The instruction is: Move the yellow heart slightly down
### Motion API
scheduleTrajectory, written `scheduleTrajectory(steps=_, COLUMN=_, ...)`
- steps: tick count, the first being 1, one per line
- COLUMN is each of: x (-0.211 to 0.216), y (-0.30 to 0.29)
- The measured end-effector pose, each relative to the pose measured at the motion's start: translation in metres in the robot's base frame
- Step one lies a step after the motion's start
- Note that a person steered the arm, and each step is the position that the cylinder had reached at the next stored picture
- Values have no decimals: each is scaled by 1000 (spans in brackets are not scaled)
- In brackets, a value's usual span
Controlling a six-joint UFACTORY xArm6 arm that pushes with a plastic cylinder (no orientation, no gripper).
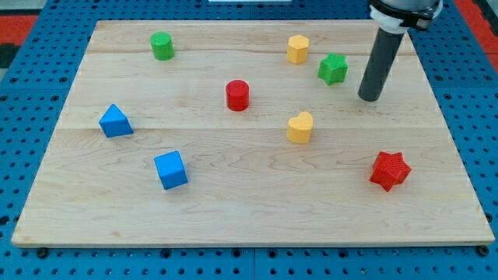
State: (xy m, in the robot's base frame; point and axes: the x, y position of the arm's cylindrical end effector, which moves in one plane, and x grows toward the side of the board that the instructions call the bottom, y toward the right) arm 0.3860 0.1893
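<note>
Lab bench, wooden board (pixel 257 187) on blue perforated table (pixel 31 85)

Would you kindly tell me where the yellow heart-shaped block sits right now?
The yellow heart-shaped block sits right of the wooden board's centre, below-right of the red cylinder; my tip is up-right, apart.
</note>
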Motion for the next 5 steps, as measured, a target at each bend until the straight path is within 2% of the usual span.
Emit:
scheduleTrajectory(steps=2, x=43, y=-57)
scheduleTrajectory(steps=5, x=23, y=-119)
